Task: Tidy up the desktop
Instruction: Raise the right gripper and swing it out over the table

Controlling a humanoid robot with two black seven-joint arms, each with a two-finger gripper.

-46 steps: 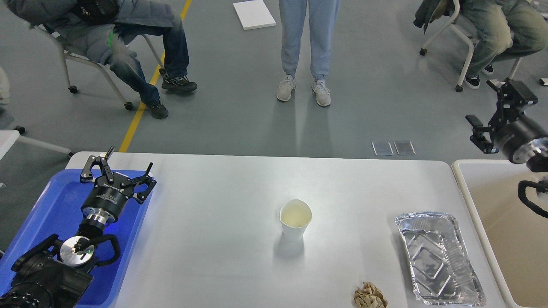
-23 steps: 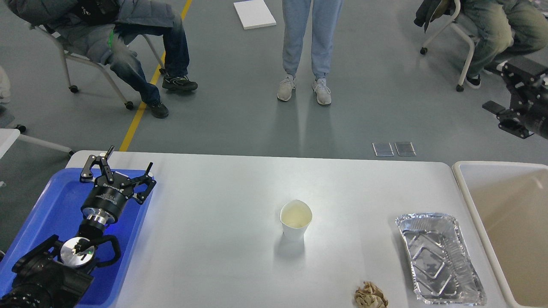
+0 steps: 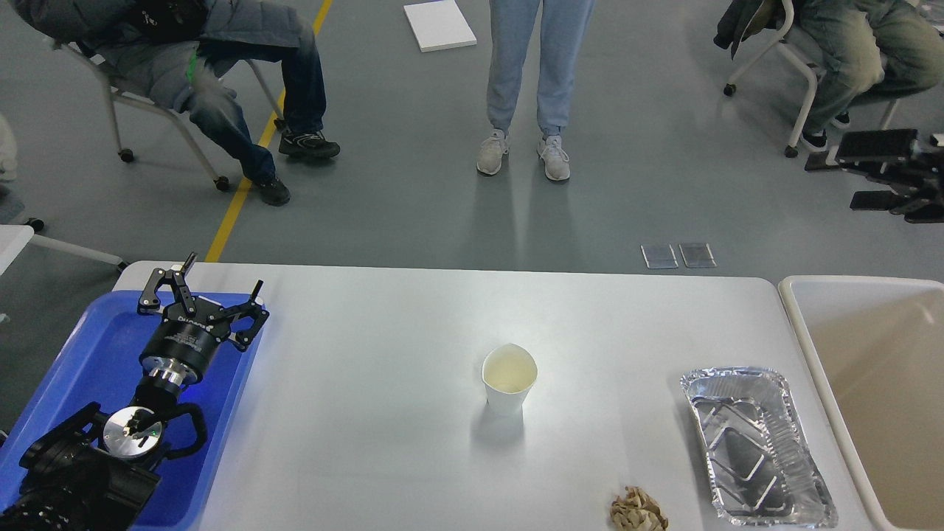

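Since earlier, right tool (image 3: 848, 166) rose beyond desktop (image 3: 383, 383), spread wide; left tool (image 3: 203, 295) wide.

Left hand (image 3: 205, 289) well above the table at left, fingers spread wide, empty. Right hand (image 3: 877, 171) raised at far right edge, fingers apart.
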